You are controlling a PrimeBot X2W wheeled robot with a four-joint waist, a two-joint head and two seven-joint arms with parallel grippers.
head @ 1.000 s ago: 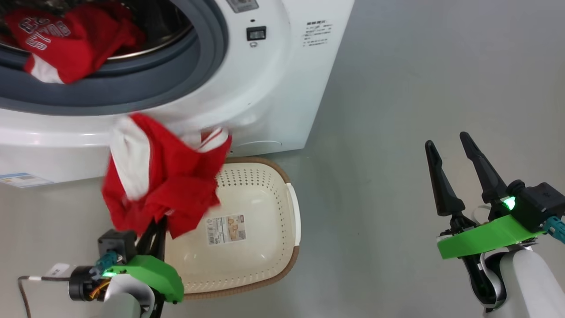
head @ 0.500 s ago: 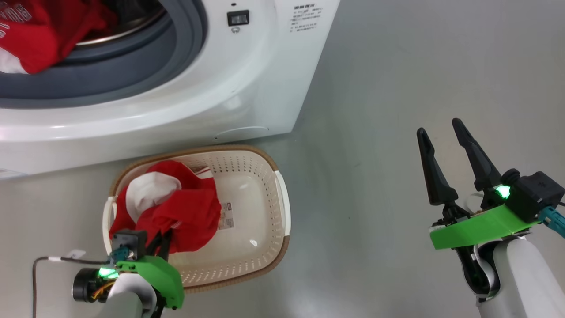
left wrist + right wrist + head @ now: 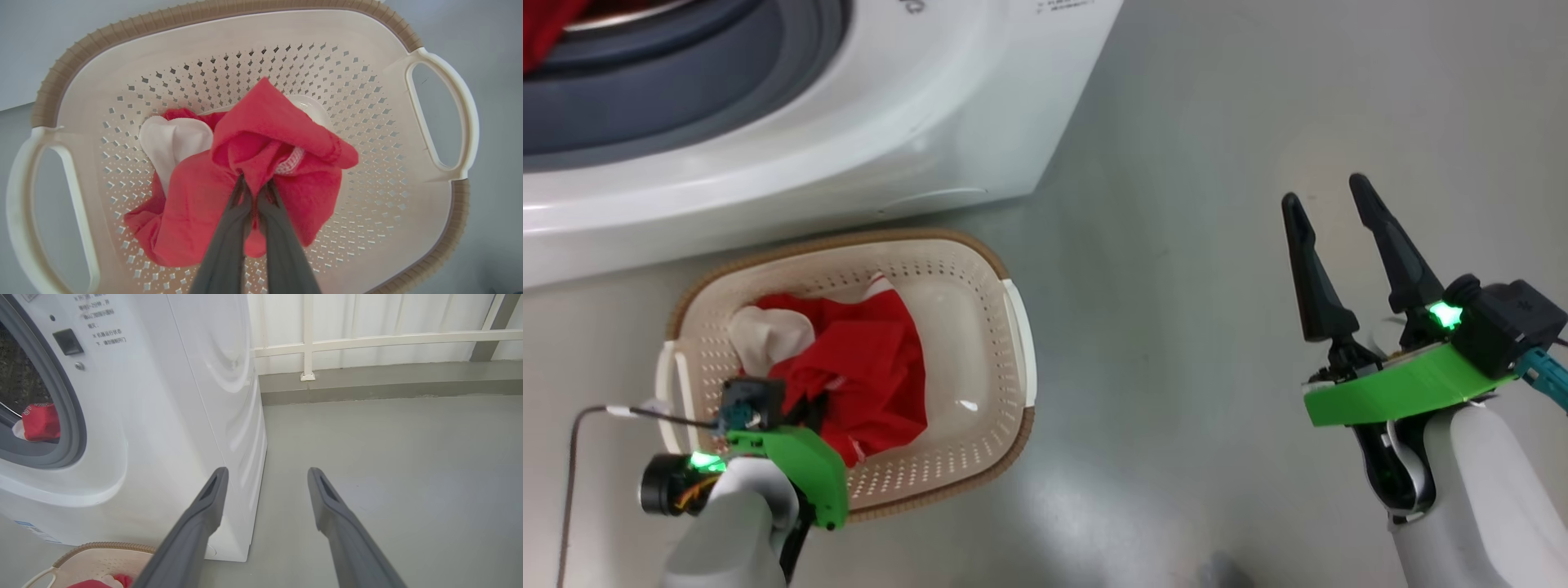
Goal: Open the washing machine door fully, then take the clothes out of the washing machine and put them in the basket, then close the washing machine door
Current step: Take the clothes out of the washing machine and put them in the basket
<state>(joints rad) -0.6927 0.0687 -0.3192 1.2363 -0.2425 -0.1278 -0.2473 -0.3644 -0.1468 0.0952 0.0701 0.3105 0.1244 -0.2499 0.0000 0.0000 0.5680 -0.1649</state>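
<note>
The cream basket stands on the floor in front of the white washing machine. One piece of the red clothes with white trim lies bunched inside it. My left gripper reaches down into the basket and is shut on a fold of that garment. A second red garment with white lettering lies at the drum's mouth, against the grey gasket. My right gripper hangs open and empty over bare floor to the machine's right. The washing machine door is out of view.
Grey floor stretches wide to the right of the machine. A white railing and pale wall run along the back. The basket's rim sits close to the machine's front foot.
The head camera has tilted downward. My left gripper has carried the red garment from in front of the machine down into the basket. The right gripper stays open and has moved down a little.
</note>
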